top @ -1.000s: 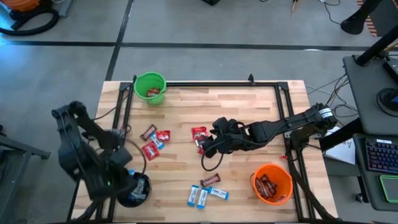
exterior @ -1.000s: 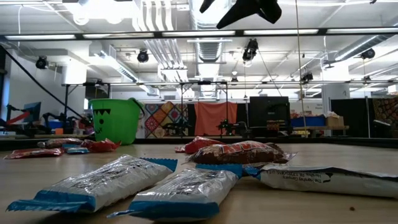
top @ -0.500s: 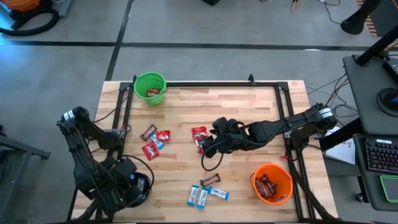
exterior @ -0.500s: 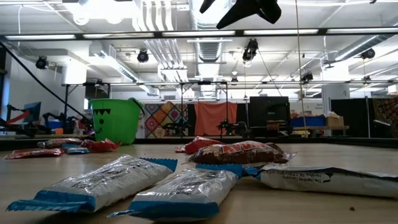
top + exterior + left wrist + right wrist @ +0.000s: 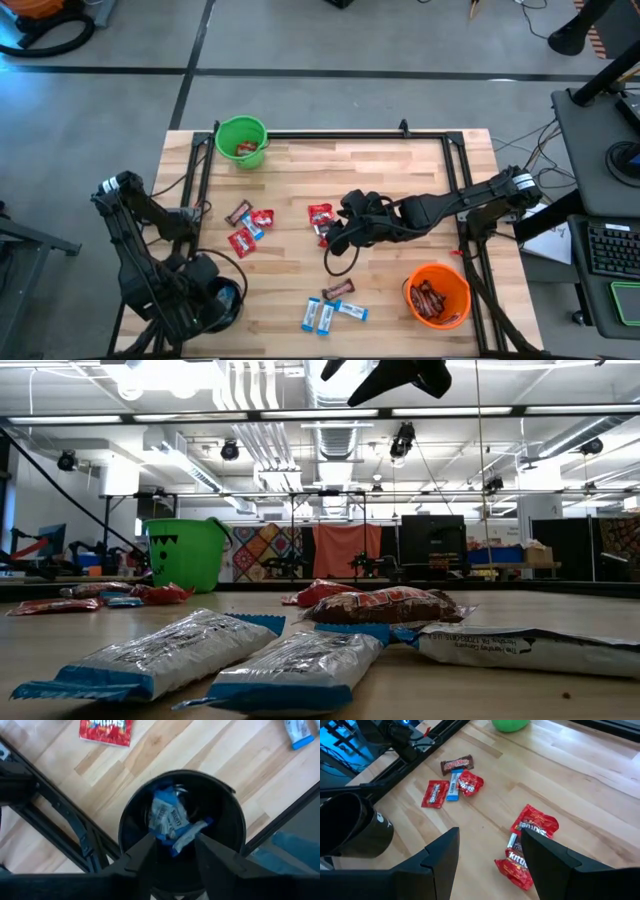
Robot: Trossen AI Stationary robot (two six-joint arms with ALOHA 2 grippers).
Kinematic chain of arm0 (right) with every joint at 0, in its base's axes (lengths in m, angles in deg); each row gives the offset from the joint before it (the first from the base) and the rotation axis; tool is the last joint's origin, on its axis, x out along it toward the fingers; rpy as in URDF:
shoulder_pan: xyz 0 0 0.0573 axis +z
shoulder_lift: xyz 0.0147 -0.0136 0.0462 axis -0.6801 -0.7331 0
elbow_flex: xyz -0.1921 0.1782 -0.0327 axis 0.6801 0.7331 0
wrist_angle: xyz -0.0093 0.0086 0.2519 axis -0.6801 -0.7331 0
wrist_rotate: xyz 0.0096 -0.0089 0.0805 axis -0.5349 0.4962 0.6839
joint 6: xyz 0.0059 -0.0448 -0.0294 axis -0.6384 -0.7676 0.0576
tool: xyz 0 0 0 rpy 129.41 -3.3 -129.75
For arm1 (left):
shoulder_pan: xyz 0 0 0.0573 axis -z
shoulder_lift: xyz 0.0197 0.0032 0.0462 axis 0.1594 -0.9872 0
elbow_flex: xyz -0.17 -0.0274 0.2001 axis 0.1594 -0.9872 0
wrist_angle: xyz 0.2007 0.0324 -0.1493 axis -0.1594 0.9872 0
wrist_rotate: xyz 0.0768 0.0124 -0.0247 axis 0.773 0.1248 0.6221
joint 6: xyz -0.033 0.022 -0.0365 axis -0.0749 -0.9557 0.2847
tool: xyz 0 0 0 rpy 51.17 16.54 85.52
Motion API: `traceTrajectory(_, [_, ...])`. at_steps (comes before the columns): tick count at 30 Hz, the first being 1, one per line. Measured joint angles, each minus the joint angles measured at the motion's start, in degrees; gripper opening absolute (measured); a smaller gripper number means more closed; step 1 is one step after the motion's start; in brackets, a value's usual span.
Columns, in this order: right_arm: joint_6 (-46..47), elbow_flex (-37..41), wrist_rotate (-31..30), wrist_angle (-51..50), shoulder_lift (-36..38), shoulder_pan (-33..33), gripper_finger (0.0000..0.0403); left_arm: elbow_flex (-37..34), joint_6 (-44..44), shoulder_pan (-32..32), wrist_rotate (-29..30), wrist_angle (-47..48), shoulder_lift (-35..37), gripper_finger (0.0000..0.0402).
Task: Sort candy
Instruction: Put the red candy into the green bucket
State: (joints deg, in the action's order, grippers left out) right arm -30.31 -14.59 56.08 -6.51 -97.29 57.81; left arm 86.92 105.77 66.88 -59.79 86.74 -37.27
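Left gripper: lowered over black bucket since earlier, fingers now parted, empty; blue-and-white candy inside. Right gripper: unchanged, part open, empty.

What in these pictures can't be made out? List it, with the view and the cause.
- Black bucket, high view: the left arm covers most of it; only the left wrist view clearly shows the blue-and-white candy inside.
- Green bucket, low view: its wall hides the contents.
- Candy under the right gripper, high view: partly covered by the gripper.
- Orange bucket: outside both wrist views.
- Wrapper print, high view: too small to read.
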Motion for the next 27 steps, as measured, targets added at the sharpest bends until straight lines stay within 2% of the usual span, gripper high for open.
traceTrajectory(5, [-0.55, 0.0, 0.06, -0.03, 0.0, 0.02, 0.0203, 0.0, -0.04, -0.25, 0.03, -0.15, 0.0, 0.0155])
traceTrajectory(9, [1.6, 0.0, 2.44, -0.85, -0.43, -0.89, 0.0203, 0.02, -2.52, -1.67, 3.25, -0.82, 0.51, 0.0159])
traceTrajectory(14, [1.34, 0.02, 4.39, -4.53, -2.44, -4.39, 0.0203, 0.04, -10.08, -6.24, 7.93, -0.72, 2.4, 0.016])
traceTrajectory(19, [-2.16, 0.02, 9.91, -6.29, -6.12, -5.97, 0.0203, 0.04, -13.24, -11.8, 16.04, 0.38, 5.72, 0.016])
traceTrajectory(23, [-4.83, 0.02, 11.95, -5.93, -9.58, -6.07, 0.0203, 0.04, -14.23, -14.42, 24.11, 0.42, 8.87, 0.016])
traceTrajectory(27, [-9.57, 0.02, 12.42, -5.84, -13.24, -6.12, 0.0203, 0.06, -15.29, -15.63, 29.42, 0.44, 11.3, 0.016])
